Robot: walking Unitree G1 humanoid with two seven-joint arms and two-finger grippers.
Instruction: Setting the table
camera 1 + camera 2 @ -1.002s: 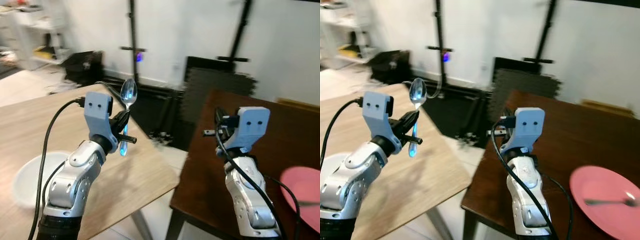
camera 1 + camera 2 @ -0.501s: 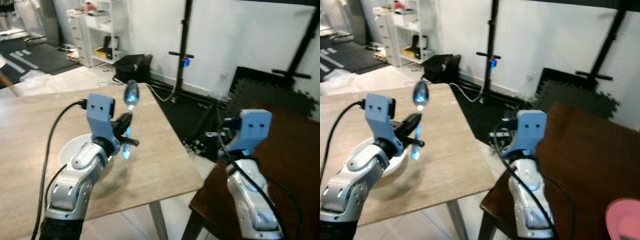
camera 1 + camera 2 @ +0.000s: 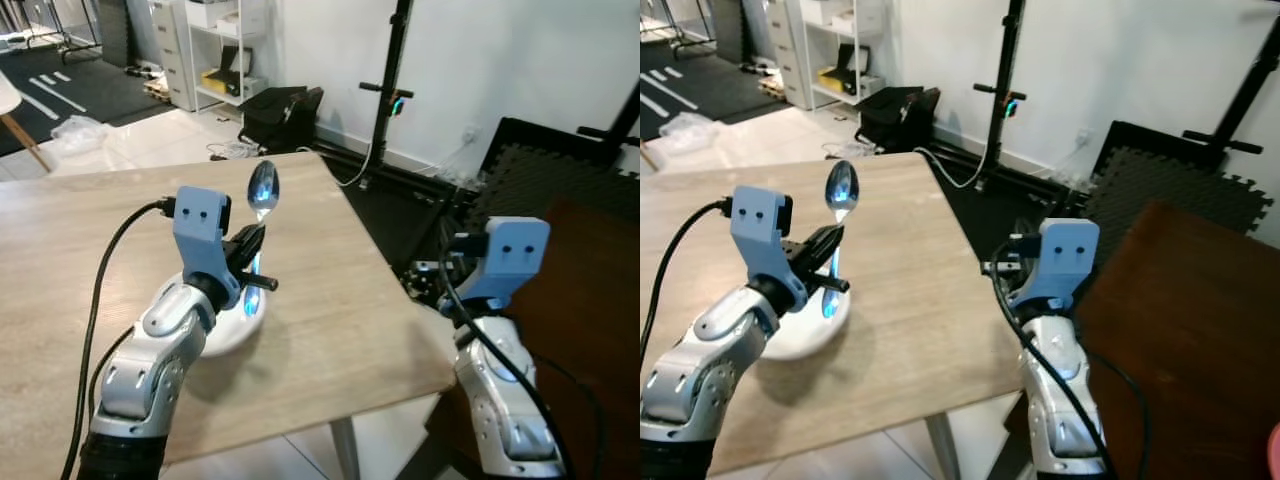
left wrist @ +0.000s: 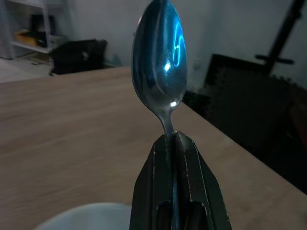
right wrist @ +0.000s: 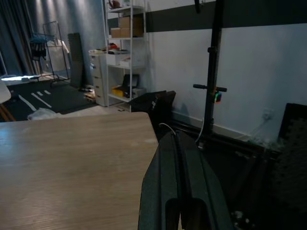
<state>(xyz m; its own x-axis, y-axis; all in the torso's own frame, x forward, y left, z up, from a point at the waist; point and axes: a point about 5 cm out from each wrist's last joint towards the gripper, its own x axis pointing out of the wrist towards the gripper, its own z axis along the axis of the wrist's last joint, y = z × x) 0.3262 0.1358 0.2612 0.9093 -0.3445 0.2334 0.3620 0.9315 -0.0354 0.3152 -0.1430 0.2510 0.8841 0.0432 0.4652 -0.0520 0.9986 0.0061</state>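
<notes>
My left gripper (image 3: 250, 255) is shut on a metal spoon (image 3: 261, 193), held upright with its bowl on top, above the light wooden table (image 3: 330, 310). The spoon's bowl (image 4: 159, 57) rises from the closed black fingers (image 4: 189, 158) in the left wrist view. A white bowl (image 3: 232, 328) sits on the table just below that hand, partly hidden by my arm. My right gripper (image 5: 177, 143) is shut with nothing in it, raised off the table's right corner, its wrist housing (image 3: 505, 262) beside a dark brown table (image 3: 1180, 310).
A black stand (image 3: 392, 100) with a lit device, black bags (image 3: 282, 112) and cables lie on the floor beyond the table. White shelves (image 3: 215, 50) stand at the back left. Dark foam mats (image 3: 1170, 185) lean on the wall at right. A narrow gap separates the two tables.
The camera has swung left: the wooden table and white bowl have come toward the centre, the dark table and pink plate have slid off right. Both arms keep their pose, spoon still held.
</notes>
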